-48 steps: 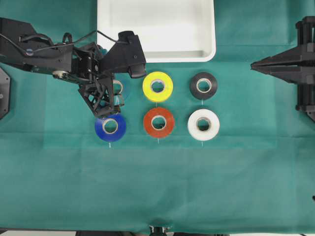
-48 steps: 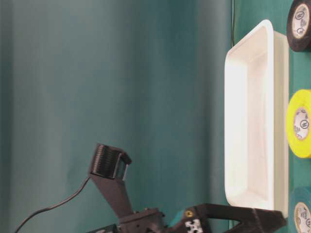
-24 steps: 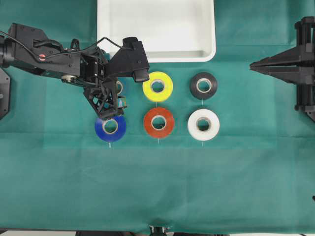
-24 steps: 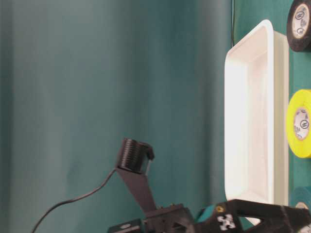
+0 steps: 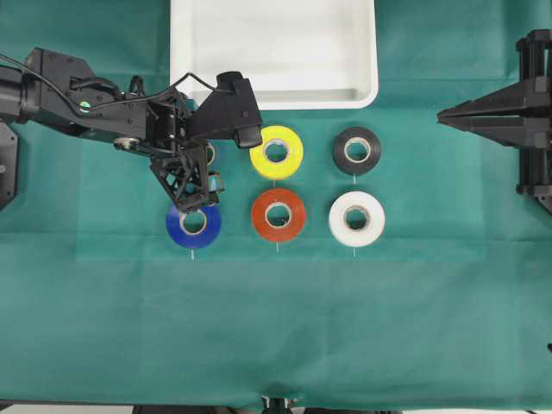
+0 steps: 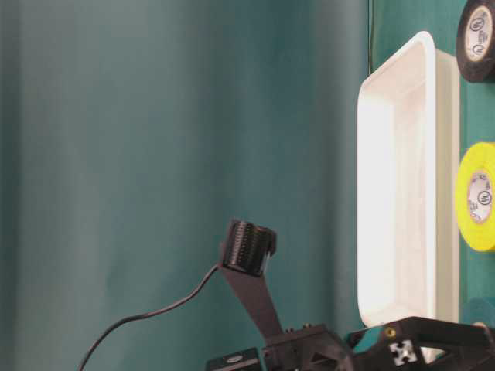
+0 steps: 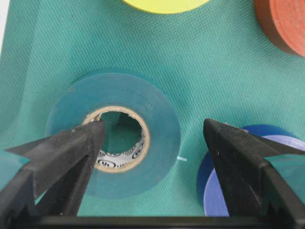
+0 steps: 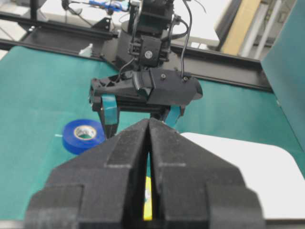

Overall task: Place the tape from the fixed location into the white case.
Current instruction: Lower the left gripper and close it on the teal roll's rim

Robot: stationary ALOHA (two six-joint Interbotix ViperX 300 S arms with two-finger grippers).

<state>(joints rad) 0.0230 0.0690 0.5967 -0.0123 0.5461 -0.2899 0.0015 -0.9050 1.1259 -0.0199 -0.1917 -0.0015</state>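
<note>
Left arm stretched in from the left edge of the overhead view, wrist bent downward over the left column of rolls. Left gripper pointed down at the cloth, jaws spread wide and grasping nothing. Left finger seen across the core opening of the tape, right finger past the roll's outer wall on the blue-roll side. Contact with the roll: cannot tell.

Tape lying flat on the cloth, hole facing straight up, axis vertical; round, so no long axis in plan. Sits in the upper left spot of the grid, just below the white case and apart from it, mostly hidden beneath the gripper from overhead. Blue roll near on one side, yellow roll near on the other, none touching it. Red roll, black roll and white roll further right.

Right arm parked at the right edge, well apart from the rolls. Right gripper level, jaws pressed together, clasping nothing.
</note>
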